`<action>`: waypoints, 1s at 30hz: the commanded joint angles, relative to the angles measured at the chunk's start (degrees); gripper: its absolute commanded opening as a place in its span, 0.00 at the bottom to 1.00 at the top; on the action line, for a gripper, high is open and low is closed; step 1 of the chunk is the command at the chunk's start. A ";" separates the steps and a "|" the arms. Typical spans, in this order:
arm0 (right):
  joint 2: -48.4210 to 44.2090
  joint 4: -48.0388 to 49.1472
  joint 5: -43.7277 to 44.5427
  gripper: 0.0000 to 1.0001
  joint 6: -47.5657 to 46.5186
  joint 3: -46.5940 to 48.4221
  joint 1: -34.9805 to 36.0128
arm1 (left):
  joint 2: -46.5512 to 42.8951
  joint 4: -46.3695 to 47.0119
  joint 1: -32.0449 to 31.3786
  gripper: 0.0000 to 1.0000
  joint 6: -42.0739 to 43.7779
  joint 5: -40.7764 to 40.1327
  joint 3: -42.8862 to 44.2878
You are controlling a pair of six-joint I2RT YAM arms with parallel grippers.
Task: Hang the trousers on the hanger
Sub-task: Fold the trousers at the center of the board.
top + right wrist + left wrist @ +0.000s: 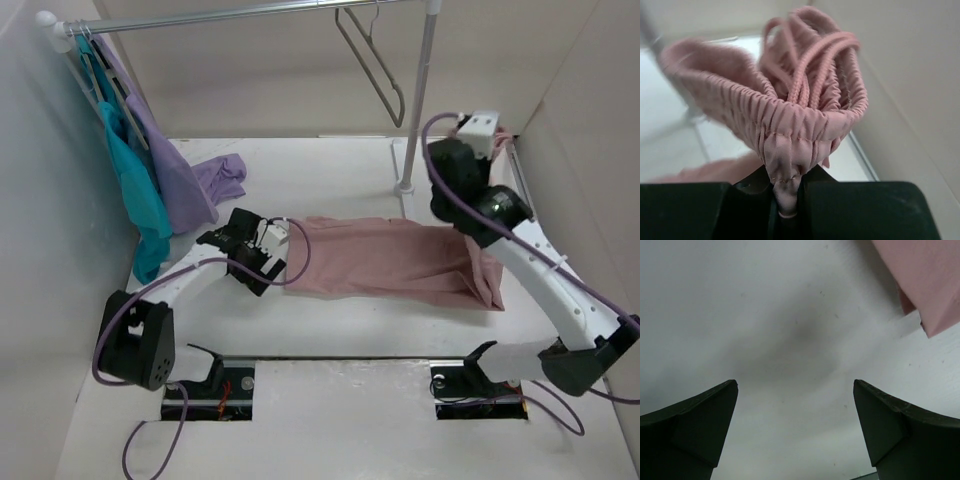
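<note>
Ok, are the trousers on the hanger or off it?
Off. The trousers lie mostly spread on the table, waistband pinched in the right gripper; the hanger hangs bare on the rail.

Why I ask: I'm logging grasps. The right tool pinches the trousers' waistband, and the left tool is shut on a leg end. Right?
Not quite. The left tool is open and holds nothing: the left wrist view shows only table between its jaws, with the trousers off to one side. The right tool does pinch the waistband.
</note>
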 commanded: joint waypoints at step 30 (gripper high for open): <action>15.23 1.23 19.09 0.00 27.12 10.34 35.02 | 13.24 7.79 -4.20 0.00 -0.18 5.87 1.64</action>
